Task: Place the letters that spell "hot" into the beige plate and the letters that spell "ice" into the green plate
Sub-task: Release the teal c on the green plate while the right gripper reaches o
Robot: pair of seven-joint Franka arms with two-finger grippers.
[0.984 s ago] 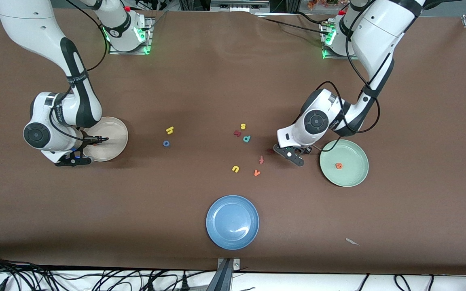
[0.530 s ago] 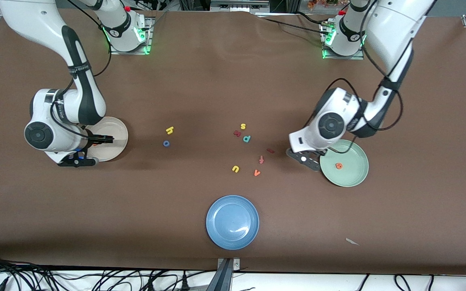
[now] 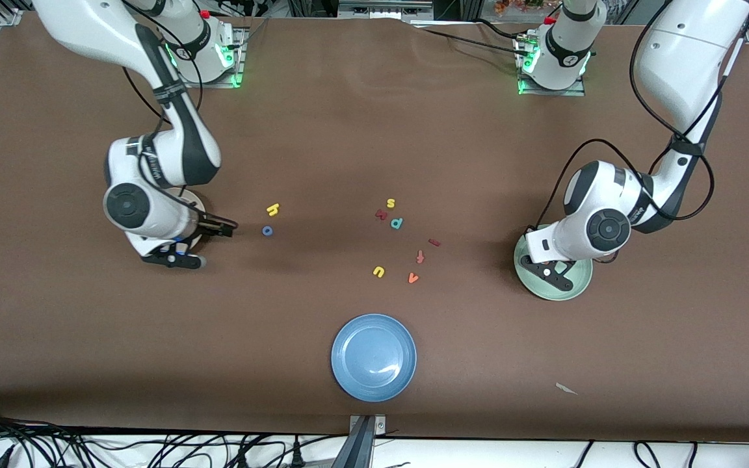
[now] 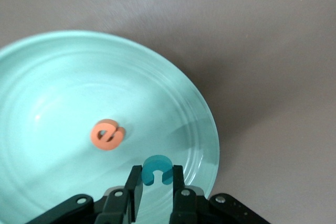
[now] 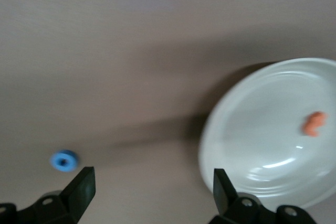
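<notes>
The left gripper (image 4: 156,190) hangs over the green plate (image 4: 199,108) with its jaws pinched narrow on the teal "c" (image 4: 157,169), so the drop is straight down: the letter sits above the plate's floor, near the rim, with the orange "e" (image 4: 107,134) already lying in the plate just beside it. Opening the jaws should land it inside (though that close to the rim it could bounce out).

The right gripper (image 5: 152,192) hovers over the bench between the beige plate (image 5: 236,129) and the blue "o" (image 5: 64,160), jaws spread wide and empty. The orange "t" (image 5: 314,123) lies in the beige plate. The blue "o" is on the bench to one side of the open jaws, toward the middle of the bench, and the yellow "h" (image 3: 273,209) lies just beside it, slightly farther from the front camera. The right arm is much the nearer to both.

The dark red "i" (image 3: 434,242) lies on the bench among the spare letters, nearer the left arm's end, its long axis roughly along the bench.
</notes>
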